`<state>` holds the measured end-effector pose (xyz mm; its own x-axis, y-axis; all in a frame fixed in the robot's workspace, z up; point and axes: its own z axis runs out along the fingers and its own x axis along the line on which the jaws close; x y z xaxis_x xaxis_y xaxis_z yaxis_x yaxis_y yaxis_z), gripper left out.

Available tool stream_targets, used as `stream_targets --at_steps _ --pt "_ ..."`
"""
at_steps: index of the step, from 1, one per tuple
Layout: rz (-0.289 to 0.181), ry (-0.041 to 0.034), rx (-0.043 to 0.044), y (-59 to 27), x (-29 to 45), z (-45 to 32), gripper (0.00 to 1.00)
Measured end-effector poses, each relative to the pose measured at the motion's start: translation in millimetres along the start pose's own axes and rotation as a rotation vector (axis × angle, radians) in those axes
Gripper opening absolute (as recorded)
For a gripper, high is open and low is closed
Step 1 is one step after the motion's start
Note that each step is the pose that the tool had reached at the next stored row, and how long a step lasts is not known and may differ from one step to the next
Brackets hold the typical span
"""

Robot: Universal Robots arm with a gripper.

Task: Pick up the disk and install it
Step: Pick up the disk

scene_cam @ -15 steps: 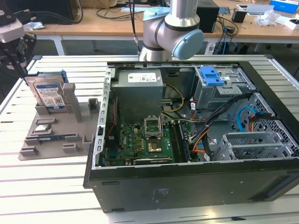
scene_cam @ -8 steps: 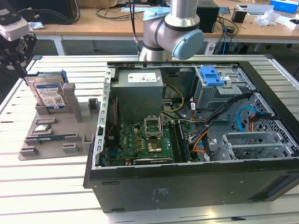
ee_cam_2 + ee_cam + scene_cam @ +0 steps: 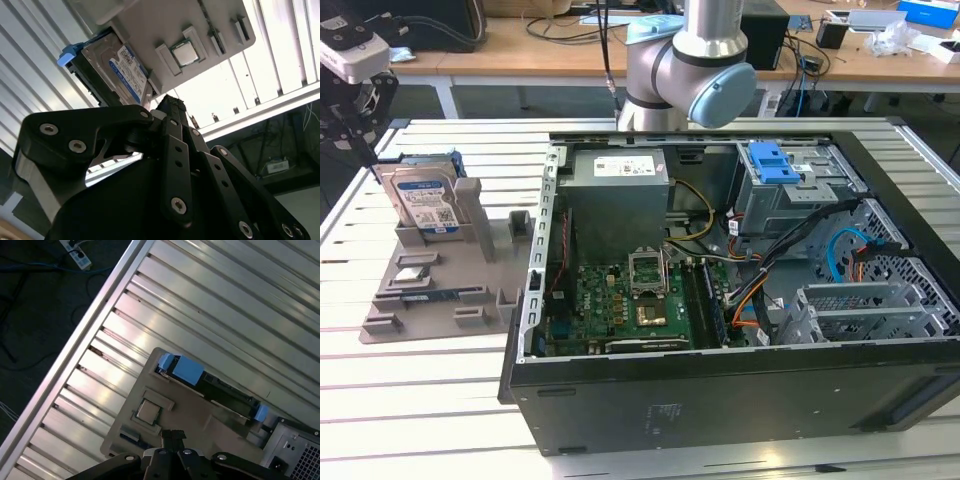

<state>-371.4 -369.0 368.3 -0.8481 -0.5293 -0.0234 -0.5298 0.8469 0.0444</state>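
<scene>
The disk (image 3: pixel 425 200) stands upright in a slot of the grey holder (image 3: pixel 430 290) at the exterior view's left, blue-and-white label facing forward, blue rails on its sides. My gripper (image 3: pixel 360 125) hangs above and just to the exterior view's left of it, apart from it. In the second wrist view the black fingers meet at their tips, so the gripper (image 3: pixel 170 102) is shut with nothing in it, and the disk (image 3: pixel 125 70) lies beyond the tips. In the first wrist view the disk (image 3: pixel 215 385) shows edge-on past the gripper (image 3: pixel 172 436).
An open computer case (image 3: pixel 720 300) takes up the middle and right of the slatted table, with a grey power supply (image 3: pixel 620 195), a motherboard and a drive bay with a blue latch (image 3: pixel 775 160). The holder (image 3: pixel 190 410) also carries a processor chip (image 3: pixel 148 411). The table edge (image 3: pixel 75 350) is close by.
</scene>
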Motion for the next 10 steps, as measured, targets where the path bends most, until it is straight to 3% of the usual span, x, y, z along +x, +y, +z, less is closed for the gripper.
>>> stream_targets --at_steps 10 --pt "-0.111 0.0049 -0.0026 0.0 0.0 0.0 0.11"
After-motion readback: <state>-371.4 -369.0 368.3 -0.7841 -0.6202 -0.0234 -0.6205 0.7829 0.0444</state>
